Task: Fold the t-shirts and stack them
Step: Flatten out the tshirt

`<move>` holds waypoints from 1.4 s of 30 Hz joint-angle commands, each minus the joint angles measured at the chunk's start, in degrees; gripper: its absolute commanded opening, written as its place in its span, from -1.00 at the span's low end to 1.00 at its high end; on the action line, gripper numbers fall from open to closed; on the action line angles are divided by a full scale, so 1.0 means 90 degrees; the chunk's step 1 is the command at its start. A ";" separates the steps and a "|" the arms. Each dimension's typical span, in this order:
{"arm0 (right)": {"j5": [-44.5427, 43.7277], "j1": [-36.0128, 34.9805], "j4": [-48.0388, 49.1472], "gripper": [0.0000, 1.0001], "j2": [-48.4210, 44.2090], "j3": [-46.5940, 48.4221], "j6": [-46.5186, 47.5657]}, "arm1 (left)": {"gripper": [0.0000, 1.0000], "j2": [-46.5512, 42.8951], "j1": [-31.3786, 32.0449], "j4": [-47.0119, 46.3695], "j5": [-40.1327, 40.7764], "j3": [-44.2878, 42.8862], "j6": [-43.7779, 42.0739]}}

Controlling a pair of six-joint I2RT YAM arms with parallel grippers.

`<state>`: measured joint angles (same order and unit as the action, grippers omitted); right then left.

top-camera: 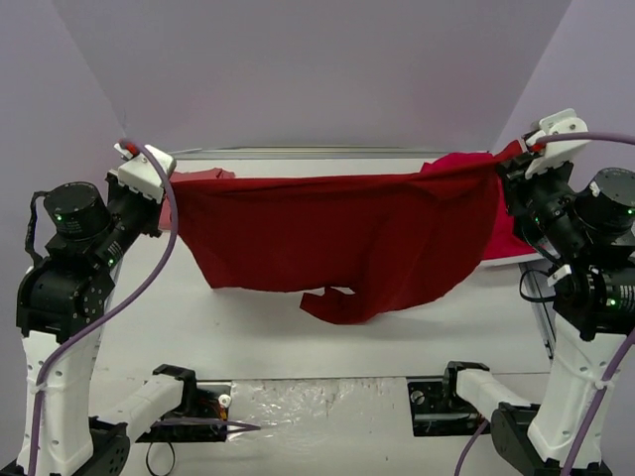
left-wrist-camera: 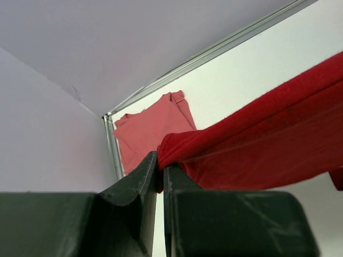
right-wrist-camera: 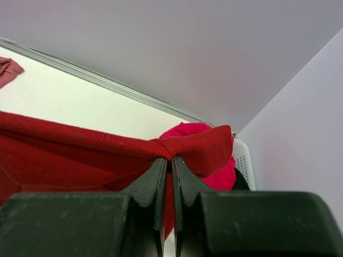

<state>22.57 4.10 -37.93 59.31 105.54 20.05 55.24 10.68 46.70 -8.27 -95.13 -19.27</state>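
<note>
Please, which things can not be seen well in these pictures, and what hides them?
Salmon-pink shirt: top view, mostly behind the hanging crimson shirt.
Raspberry shirt: right wrist view, partly covered by the crimson shirt.
White basket: right wrist view, only a corner shows.

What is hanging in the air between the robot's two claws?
The dark red t-shirt. The left gripper and right gripper each pinch one end, so it stretches between them, sagging toward the table. The top view shows it.
</note>
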 commanded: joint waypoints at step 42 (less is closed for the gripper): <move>-0.1247 -0.0163 -0.0697 0.20 -0.1462 -0.3513 0.0593 | 0.52 0.0014 -0.0415 0.2222 -0.2341 0.3371 -0.2690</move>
<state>12.95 0.27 -38.76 48.53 75.57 22.39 52.64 7.01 55.00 -24.18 -69.93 -32.05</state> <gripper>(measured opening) 0.537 0.681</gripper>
